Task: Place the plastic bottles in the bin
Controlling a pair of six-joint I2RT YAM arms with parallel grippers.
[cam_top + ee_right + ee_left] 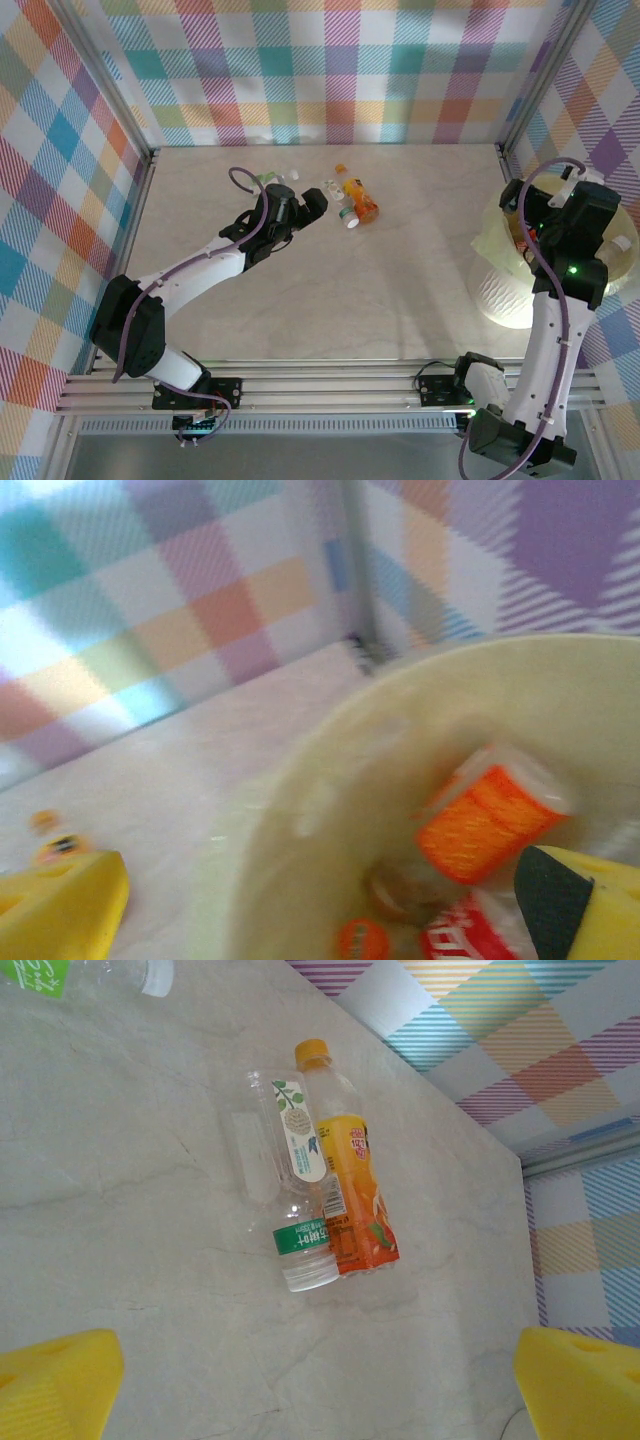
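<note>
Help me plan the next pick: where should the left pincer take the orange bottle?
The orange bottle lies flat with a clear bottle tight against its body, so probably grip the narrow shoulder below its cap, coming from above.

the clear plastic bottle with a bright green label (40,972) is cut off at the left wrist view's top edge, and blur smears the orange-labelled bottle (490,825) inside the round pale yellow-green tub (300,810).
</note>
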